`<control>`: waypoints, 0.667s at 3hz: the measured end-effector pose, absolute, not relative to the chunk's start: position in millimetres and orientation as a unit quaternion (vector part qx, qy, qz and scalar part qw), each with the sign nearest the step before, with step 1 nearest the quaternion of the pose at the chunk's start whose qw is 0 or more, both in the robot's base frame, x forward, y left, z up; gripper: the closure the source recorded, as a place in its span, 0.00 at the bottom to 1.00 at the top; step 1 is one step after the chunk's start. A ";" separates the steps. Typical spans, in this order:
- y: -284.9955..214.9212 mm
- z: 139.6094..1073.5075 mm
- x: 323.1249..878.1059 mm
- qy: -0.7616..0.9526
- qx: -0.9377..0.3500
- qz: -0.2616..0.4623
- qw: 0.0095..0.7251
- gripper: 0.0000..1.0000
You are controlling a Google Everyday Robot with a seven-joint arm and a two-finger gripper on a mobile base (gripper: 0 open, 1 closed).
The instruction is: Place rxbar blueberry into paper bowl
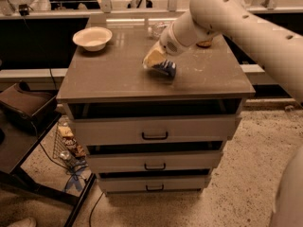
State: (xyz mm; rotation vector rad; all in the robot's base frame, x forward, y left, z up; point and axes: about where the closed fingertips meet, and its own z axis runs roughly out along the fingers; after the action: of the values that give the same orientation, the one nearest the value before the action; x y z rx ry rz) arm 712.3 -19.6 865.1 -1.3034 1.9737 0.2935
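Camera view, only one.
- Gripper low over middle of cabinet top.
- Fingers narrowed onto rxbar blueberry. Bar sticks out to their lower right in frame, tilted, apparently just clear of surface.
- Paper bowl at far left corner, empty, well apart from gripper.
- Key relation: bowl lies up-left of bar in frame.
- Judgement: grasp made, carry to bowl pending.
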 end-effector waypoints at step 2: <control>-2.8 983.2 739.7 0.728 -0.541 0.087 0.412 1.00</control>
State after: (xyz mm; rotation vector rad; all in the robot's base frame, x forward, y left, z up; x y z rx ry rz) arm 739.7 -2.8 983.2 -1.3613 1.8321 0.2199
